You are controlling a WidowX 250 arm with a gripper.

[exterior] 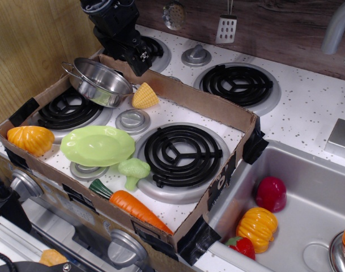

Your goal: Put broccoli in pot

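The broccoli (133, 171) is pale green and lies on the toy stove top near the front, between the light-green plate (97, 145) and the front right burner (180, 153). The shiny steel pot (100, 81) sits tilted at the back left, over the left burner (70, 109). My black gripper (139, 60) hangs at the back, just right of and behind the pot, far from the broccoli. Its fingers point down and I cannot tell whether they are open or shut. It holds nothing that I can see.
A low cardboard wall (189, 93) rings the stove top. Inside lie a yellow corn piece (144, 96), an orange pumpkin (30, 139) and a carrot (135, 207). The sink (308, 187) at right holds toy vegetables. Utensils hang on the back wall.
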